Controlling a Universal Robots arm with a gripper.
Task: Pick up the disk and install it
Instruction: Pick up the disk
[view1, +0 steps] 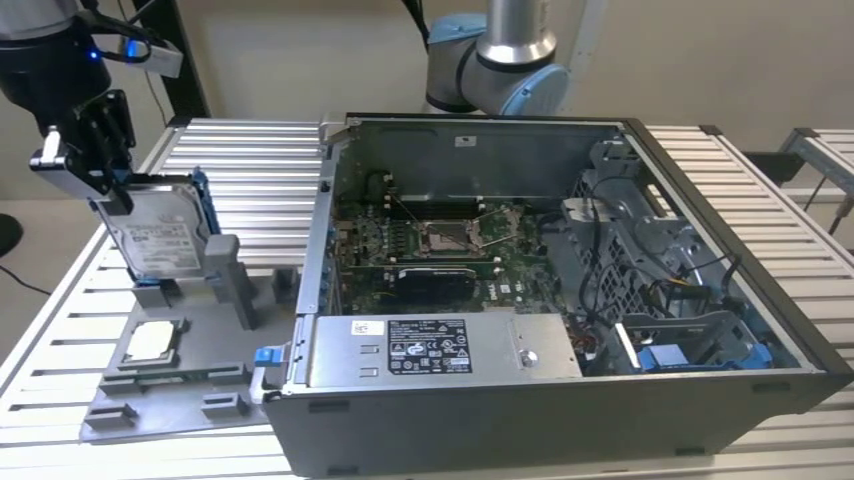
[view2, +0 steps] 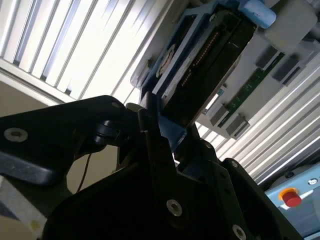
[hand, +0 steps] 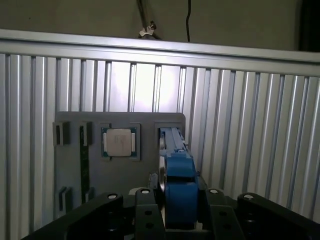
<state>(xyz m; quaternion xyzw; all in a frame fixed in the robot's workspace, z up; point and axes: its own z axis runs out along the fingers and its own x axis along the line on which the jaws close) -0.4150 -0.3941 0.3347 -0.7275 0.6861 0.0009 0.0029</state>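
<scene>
Tool (hand: 178, 197) tight around the disk (view1: 163, 240) over grey tray (view1: 174, 390), slatted metal table (view1: 254, 170), beige wall (view1: 294, 60).

The disk (view1: 163, 240) is dull grey metal framed in smooth blue plastic.

Count: 1 disk (view1: 167, 238), 1 gripper (hand: 179, 207), 2 arms (view1: 514, 50). 1 open PC case (view1: 561, 405) holding 1 motherboard (view1: 400, 255), 1 CPU socket (view1: 449, 237), 1 grey box with black label (view1: 527, 350). 1 grey fixture tray (view1: 174, 400), 1 square chip (view1: 150, 342). 1 red button (view2: 291, 198) in the second wrist view.
</scene>
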